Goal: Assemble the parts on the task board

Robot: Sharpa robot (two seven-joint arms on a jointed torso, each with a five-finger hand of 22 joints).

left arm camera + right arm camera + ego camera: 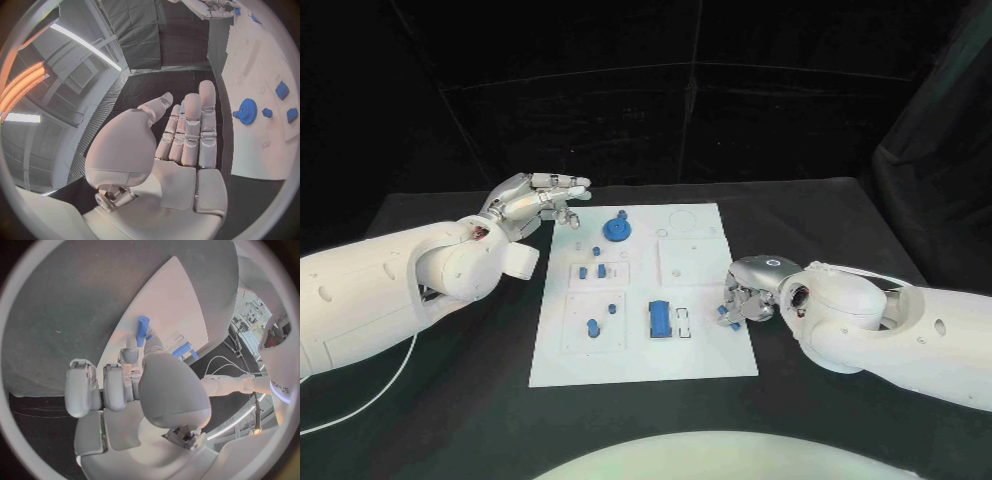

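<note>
The white task board lies in the middle of the table. On it are a blue gear, a long blue block and several small blue pieces. My right hand is raised over the board's right edge and pinches a small blue peg between thumb and finger. The peg's tip shows under the fingers. My left hand hovers off the board's far left corner, fingers stretched out side by side, holding nothing. The gear lies just beyond those fingers.
Recessed square plates sit in both halves of the board, and a white slot piece lies beside the blue block. Black table surrounds the board on all sides, with dark curtains behind.
</note>
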